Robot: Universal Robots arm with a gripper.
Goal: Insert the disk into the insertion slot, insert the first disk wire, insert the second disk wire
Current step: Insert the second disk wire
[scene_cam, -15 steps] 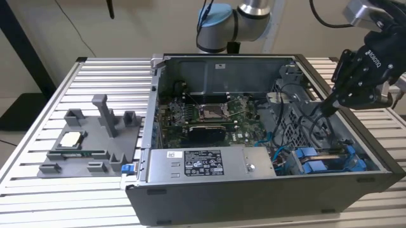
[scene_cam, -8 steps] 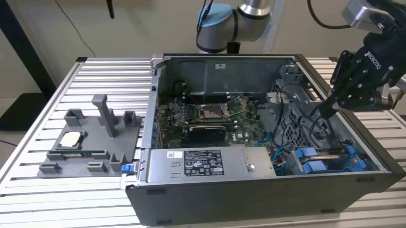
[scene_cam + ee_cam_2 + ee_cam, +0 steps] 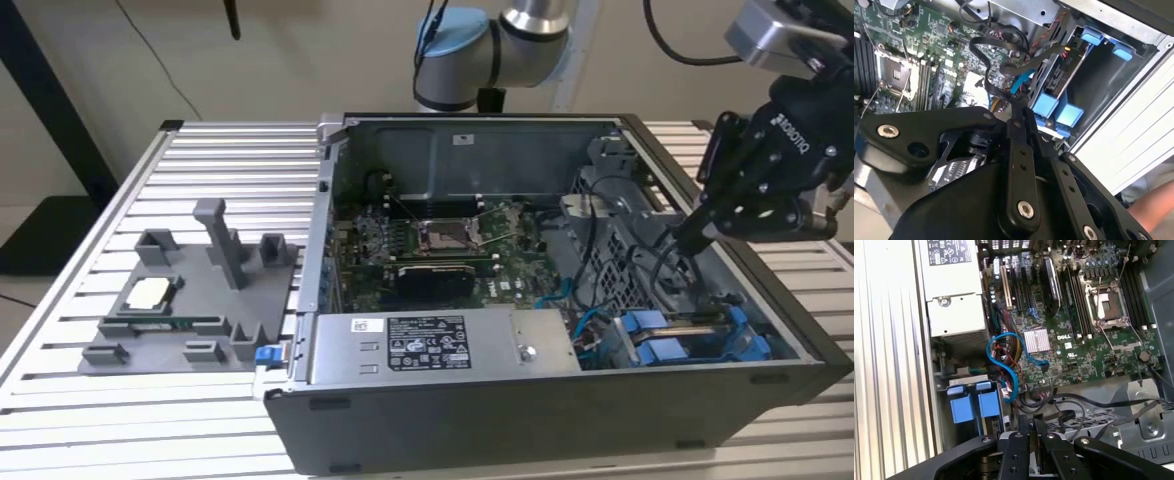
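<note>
The gripper point(image 3: 1018, 114) held its fingers pinched shut on a black disk wire point(image 3: 988, 82), whose slack looped away from the tips over the motherboard point(image 3: 949, 65). Just beside the fingertips stood the insertion slot point(image 3: 1104, 87), with what looked like the disk point(image 3: 1061, 75) seated inside it. By that, the first-wire step seemed in hand; it called for squaring the plug to the disk's port, close past the tips.

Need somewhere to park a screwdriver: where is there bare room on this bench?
The ribbed table is bare around the grey fixture tray, on the exterior view's left. Crowded: inside the case, where the gripper holds a black cable by the insertion slot.
</note>
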